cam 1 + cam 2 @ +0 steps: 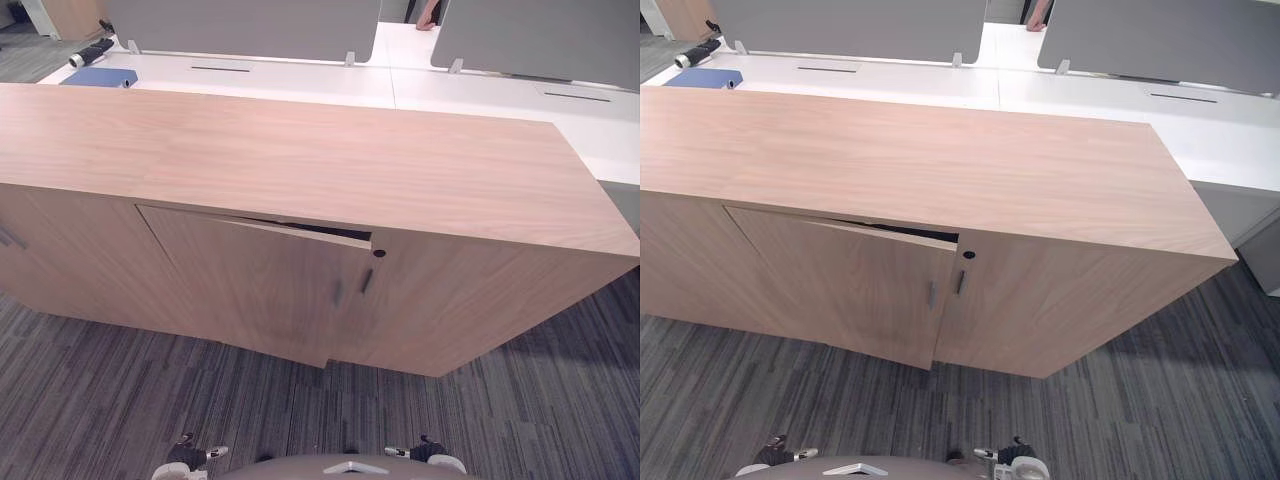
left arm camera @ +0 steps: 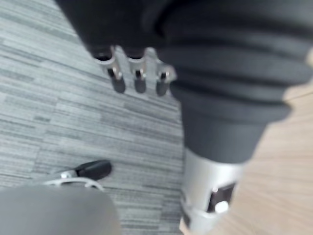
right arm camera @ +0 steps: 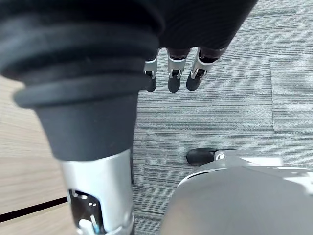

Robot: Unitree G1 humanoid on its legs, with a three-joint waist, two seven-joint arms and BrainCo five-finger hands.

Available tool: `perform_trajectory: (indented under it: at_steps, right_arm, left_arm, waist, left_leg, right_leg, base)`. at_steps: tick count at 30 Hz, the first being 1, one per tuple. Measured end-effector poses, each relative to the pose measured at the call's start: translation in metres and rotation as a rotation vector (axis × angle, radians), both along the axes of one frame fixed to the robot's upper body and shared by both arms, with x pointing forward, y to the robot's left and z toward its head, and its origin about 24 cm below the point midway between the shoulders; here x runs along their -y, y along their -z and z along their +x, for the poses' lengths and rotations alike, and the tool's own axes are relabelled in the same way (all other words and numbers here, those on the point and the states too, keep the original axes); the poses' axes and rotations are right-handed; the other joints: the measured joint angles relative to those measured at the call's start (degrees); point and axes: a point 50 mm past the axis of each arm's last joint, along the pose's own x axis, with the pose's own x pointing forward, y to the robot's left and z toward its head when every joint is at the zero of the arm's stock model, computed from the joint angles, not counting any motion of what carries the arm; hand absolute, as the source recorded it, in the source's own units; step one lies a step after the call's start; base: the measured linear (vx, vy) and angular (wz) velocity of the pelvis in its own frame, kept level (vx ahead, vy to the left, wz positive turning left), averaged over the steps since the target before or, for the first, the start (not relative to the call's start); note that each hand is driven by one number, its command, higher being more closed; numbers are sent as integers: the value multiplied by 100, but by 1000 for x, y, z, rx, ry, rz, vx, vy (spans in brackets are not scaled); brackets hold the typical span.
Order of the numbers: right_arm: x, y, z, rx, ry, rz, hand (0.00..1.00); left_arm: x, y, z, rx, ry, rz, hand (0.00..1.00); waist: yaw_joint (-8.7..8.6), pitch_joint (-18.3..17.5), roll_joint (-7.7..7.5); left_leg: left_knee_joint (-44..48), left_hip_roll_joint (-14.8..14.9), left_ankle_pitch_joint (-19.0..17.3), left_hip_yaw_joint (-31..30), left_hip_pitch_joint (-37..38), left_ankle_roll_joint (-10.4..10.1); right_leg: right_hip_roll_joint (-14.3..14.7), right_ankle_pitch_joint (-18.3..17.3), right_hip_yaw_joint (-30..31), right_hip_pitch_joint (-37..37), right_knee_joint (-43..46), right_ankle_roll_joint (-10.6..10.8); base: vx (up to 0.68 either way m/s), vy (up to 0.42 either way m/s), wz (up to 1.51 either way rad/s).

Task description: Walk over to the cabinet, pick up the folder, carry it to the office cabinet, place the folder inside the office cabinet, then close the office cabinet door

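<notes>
While the cabinet door [image 1: 840, 285] is standing ajar at its top edge, the left robot hand [image 2: 139, 81] and right robot hand [image 3: 175, 76] are hanging relaxed and empty over open carpet [image 1: 520, 420].

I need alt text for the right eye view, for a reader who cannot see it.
A long wooden cabinet stands on grey striped carpet, one front door slightly ajar. Behind it are white desks with grey dividers; a blue folder lies on the far-left desk.
</notes>
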Motion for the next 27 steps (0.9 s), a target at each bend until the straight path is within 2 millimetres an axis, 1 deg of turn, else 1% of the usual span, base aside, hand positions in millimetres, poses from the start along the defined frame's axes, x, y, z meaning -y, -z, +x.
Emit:
perform_trajectory:
  at_steps: [6,27]
  right_arm:
    - [1,-1,4,9,-3,-3,0]
    - [3,-2,4,9,-7,-8,0]
  left_arm:
    - [1,0,1,2,2,-1,0]
    - [1,0,2,-4,27,5,0]
  waist:
    - [-6,63,34]
    - [-8,89,24]
  left_leg:
    - [-1,0,6,-38,9,2]
    - [-1,7,26,-85,14,-3]
  right_leg:
    - [0,0,-36,10,14,-1]
    - [-2,-8,-110,33,0,-12]
  base:
    - [-2,-6,2]
    - [-20,-20,1]
